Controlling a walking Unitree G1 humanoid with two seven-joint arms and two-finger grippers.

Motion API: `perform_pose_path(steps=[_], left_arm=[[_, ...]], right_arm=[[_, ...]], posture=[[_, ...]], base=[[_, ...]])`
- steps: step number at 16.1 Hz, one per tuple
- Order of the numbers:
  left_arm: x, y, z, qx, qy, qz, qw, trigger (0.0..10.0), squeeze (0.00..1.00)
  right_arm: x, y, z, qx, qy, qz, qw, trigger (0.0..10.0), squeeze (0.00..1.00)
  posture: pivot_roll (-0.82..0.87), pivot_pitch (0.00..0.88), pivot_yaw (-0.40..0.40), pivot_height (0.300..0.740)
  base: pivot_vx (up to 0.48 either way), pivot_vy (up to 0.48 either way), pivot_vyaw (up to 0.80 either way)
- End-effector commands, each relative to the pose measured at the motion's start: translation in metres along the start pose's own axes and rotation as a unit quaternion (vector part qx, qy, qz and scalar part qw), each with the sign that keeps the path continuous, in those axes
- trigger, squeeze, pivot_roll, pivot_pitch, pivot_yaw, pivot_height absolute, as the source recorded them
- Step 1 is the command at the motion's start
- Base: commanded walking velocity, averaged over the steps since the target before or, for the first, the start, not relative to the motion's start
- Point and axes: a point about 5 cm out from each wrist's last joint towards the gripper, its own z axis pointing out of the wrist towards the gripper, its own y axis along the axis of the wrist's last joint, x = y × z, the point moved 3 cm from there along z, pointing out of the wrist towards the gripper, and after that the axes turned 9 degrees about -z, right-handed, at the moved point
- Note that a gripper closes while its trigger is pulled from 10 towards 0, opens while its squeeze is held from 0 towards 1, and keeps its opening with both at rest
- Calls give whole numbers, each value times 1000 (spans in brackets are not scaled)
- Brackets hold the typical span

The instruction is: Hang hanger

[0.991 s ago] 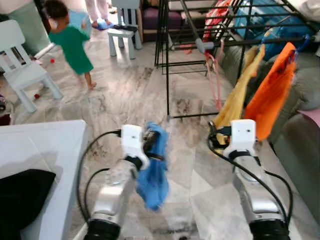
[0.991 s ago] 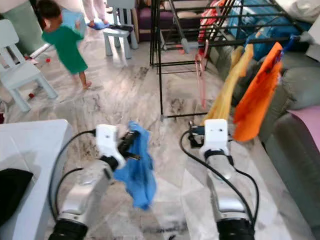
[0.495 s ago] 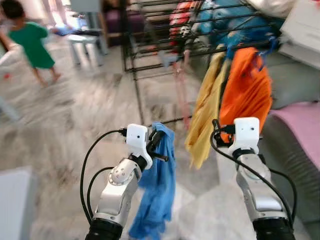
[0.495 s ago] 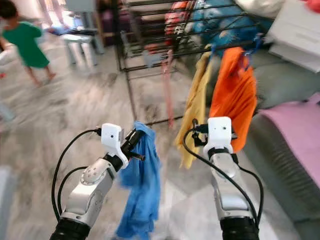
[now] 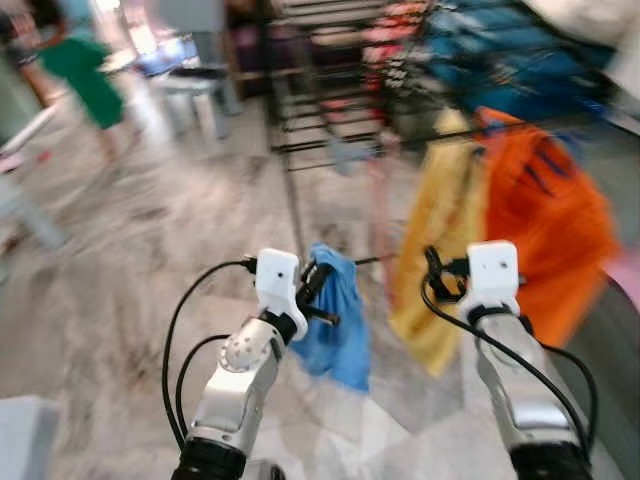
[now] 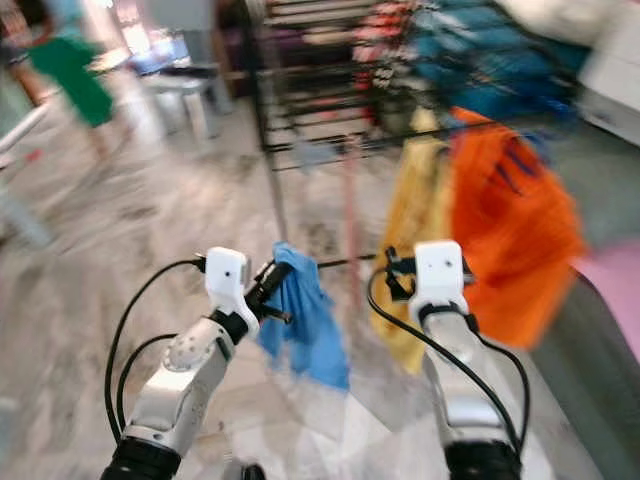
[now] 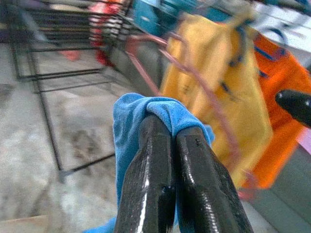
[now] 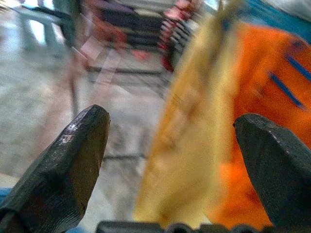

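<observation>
My left gripper (image 5: 318, 282) is shut on a blue cloth (image 5: 340, 330), which hangs down from its fingers (image 7: 150, 160) and folds over their tips (image 7: 171, 127). My right gripper (image 8: 180, 131) is open with nothing between its fingers (image 8: 80, 145), and it is held up in front of a yellow garment (image 5: 445, 230) and an orange garment (image 5: 545, 220). Both garments hang from a black drying rack (image 5: 330, 100). A pink hanger (image 7: 194, 82) hangs on the rack beside the yellow garment. The head views are blurred.
The floor is marble tile. A person in green (image 5: 85, 70) stands far off at the back left near a small stool (image 5: 195, 90). A white table corner (image 5: 25, 440) shows at the lower left. More things lie behind the rack.
The whole view has swung and blurred, so the camera moved. The blue cloth has swung to the right and hangs shorter. Both grippers keep their state.
</observation>
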Motion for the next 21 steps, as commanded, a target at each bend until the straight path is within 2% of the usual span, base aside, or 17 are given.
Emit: perform_pose_path(steps=[1, 10, 13, 15, 18, 21], left_arm=[[3, 0, -2, -4, 11, -7, 1000, 10000, 0], [-1, -3, -2, 9, 6, -5, 1000, 10000, 0], [-2, -4, -1, 10, 5, -5, 1000, 10000, 0], [-3, -4, -1, 12, 2, -4, 1000, 10000, 0], [-3, -4, -1, 13, 2, -5, 1000, 10000, 0], [-5, -6, 0, 16, 0, -5, 1000, 10000, 0]], right_arm=[[11, 2, -1, -3, 19, 5, 1000, 10000, 0], [12, 3, 3, 5, 15, -9, 1000, 10000, 0], [4, -6, 11, 40, -15, -11, 999, 10000, 0], [0, -6, 16, 45, -25, -23, 998, 10000, 0], [0, -11, 23, 69, -31, -11, 997, 10000, 0], [8, -15, 26, 81, -8, -2, 997, 10000, 0]], posture=[[-94, 131, 0, 740], [-95, 135, -2, 740], [-93, 134, 0, 740], [-92, 135, 0, 740], [-92, 135, -2, 740], [-91, 134, -3, 740]], base=[[285, 386, 431], [0, 0, 0], [0, 0, 0], [0, 0, 0], [0, 0, 0], [0, 0, 0]])
